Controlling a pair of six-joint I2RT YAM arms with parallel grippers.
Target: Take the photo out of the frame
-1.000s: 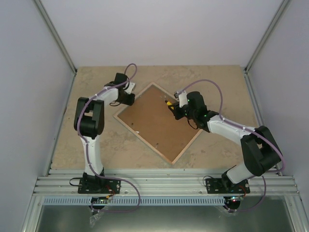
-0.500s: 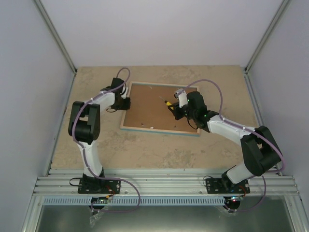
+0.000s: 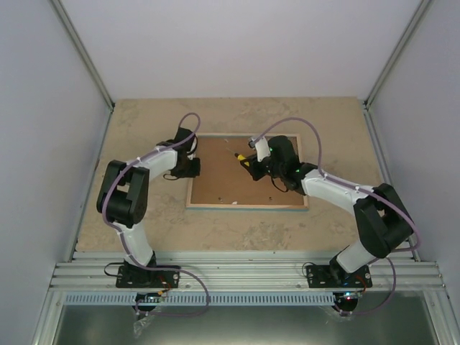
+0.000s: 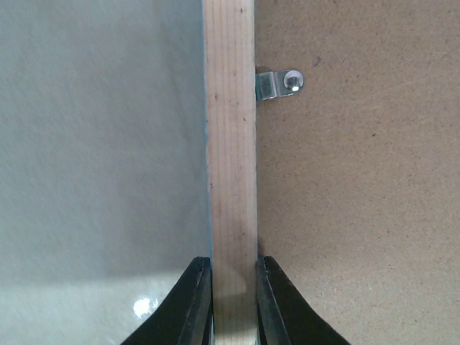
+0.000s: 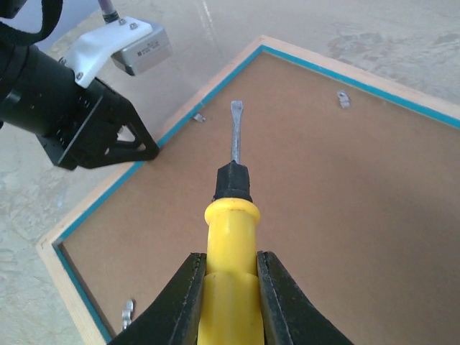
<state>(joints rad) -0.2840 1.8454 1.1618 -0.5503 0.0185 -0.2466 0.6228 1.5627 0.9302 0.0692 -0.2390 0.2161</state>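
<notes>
On the beige table, the left gripper pinched the nine o'clock rail of the face-down frame, its clips in place and the photo hidden under the backing, while the right gripper clamped a screwdriver aimed at ten o'clock

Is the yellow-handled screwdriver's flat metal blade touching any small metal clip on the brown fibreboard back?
No, the screwdriver's blade lies over bare fibreboard, apart from the nearest clip.

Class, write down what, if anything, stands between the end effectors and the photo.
The brown backing panel covers the back of the frame, which lies face down. Metal clips hold the panel in. The photo itself is hidden beneath it.
</notes>
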